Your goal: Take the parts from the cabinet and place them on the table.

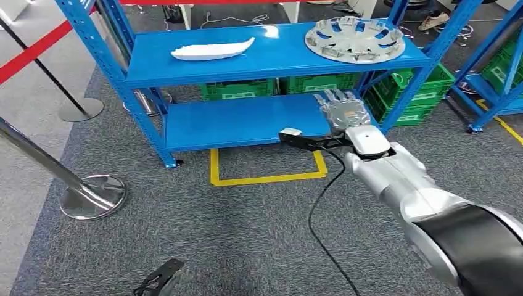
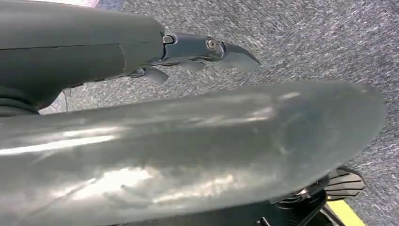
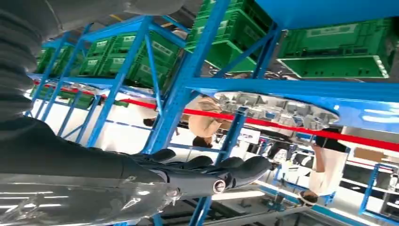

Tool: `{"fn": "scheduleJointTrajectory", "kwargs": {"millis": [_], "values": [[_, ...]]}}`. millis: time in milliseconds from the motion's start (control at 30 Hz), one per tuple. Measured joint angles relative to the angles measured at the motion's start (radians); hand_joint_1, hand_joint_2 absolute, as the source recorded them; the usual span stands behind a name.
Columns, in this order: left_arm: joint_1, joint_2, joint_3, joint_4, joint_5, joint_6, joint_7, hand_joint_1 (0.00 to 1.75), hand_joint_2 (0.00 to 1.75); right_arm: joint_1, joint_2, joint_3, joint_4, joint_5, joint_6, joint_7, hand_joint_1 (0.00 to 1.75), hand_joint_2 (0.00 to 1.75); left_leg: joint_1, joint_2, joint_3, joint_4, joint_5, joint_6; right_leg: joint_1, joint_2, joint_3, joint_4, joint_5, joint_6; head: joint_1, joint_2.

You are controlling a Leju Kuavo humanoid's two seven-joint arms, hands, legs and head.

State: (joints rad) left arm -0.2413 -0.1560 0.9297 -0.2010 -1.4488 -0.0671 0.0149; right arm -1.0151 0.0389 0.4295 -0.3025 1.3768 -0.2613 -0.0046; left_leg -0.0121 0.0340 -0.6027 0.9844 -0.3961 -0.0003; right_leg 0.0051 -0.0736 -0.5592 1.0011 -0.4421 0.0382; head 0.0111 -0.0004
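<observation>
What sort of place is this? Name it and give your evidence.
Probably a warehouse or factory demo area: blue steel shelving holding a silver wheel cover and a white part, green crates stacked behind, and yellow floor tape.

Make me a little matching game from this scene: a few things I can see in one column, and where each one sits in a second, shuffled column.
Things:
1. silver wheel cover
2. white curved part
3. green crates
4. right hand

Places:
A. left half of the top shelf
B. raised in front of the lower shelf's right end
C. right end of the top shelf
D. on the floor behind the rack, below the top shelf

Pairs: 1-C, 2-A, 3-D, 4-B
</observation>
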Motion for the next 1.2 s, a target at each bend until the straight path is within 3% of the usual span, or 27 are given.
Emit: {"fn": "scheduleJointTrajectory", "kwargs": {"millis": [767, 933, 1000, 1033, 1067, 1133, 1167, 1200], "values": [[-0.002, 0.001, 0.0, 0.0, -0.006, -0.001, 0.0, 0.0, 0.0, 0.004, 0.003, 0.001, 0.0, 0.007, 0.0, 0.0, 0.0, 1.75, -0.005, 0.0, -0.001, 0.001, -0.001, 0.002, -0.006, 0.0, 0.0, -0.001, 0.001, 0.003, 0.0, 0.0], [-0.001, 0.002, 0.0, 0.0, -0.006, -0.001, 0.0, 0.0, 0.0, 0.004, 0.005, 0.001, 0.0, 0.007, 0.0, 0.0, 0.0, 1.75, -0.011, -0.001, -0.004, 0.004, -0.005, 0.011, -0.01, -0.003, 0.0, -0.003, 0.002, 0.011, 0.0, 0.0], [-0.002, 0.003, 0.0, 0.0, -0.006, -0.001, 0.0, 0.0, 0.0, 0.004, 0.008, 0.001, -0.004, 0.007, -0.002, 0.0, 0.0, 1.75, -0.006, -0.003, 0.0, -0.007, 0.001, 0.02, -0.008, -0.005, 0.003, -0.007, 0.001, 0.018, 0.0, 0.0], [-0.001, 0.003, 0.0, 0.0, -0.006, -0.001, 0.0, 0.0, 0.0, 0.004, 0.008, 0.001, -0.006, 0.007, -0.002, 0.0, 0.0, 1.75, -0.001, -0.004, 0.005, -0.014, 0.003, 0.023, -0.01, 0.026, -0.009, 0.006, -0.009, 0.021, 0.002, 0.0], [-0.003, 0.003, 0.0, 0.0, -0.006, -0.001, 0.0, 0.0, 0.0, 0.003, 0.008, 0.001, -0.006, 0.007, -0.002, 0.0, 0.0, 1.75, 0.001, -0.005, 0.005, -0.014, 0.001, 0.026, -0.012, 0.052, -0.034, 0.054, -0.036, 0.021, 0.003, 0.0], [-0.006, 0.001, 0.0, 0.0, -0.006, -0.001, 0.0, 0.0, 0.0, 0.01, 0.008, 0.001, -0.006, 0.007, -0.002, 0.0, 0.0, 1.75, 0.003, -0.011, 0.006, -0.014, -0.001, 0.028, -0.013, 0.069, -0.123, 0.22, -0.096, 0.022, 0.004, 0.0], [-0.006, 0.0, 0.0, 0.0, -0.006, -0.001, 0.0, 0.0, 0.0, 0.017, 0.007, 0.001, -0.006, 0.007, -0.002, 0.0, 0.0, 1.75, 0.003, -0.015, 0.007, -0.014, -0.003, 0.029, -0.014, 0.07, -0.167, 0.29, -0.109, 0.024, 0.006, 0.0], [-0.004, -0.001, 0.0, 0.0, -0.006, -0.001, 0.0, 0.0, 0.0, 0.024, 0.005, 0.001, -0.006, 0.008, -0.002, 0.0, 0.0, 1.75, 0.004, -0.021, 0.01, -0.014, -0.005, 0.027, -0.015, 0.069, -0.191, 0.313, -0.099, 0.025, 0.005, 0.0]]}}
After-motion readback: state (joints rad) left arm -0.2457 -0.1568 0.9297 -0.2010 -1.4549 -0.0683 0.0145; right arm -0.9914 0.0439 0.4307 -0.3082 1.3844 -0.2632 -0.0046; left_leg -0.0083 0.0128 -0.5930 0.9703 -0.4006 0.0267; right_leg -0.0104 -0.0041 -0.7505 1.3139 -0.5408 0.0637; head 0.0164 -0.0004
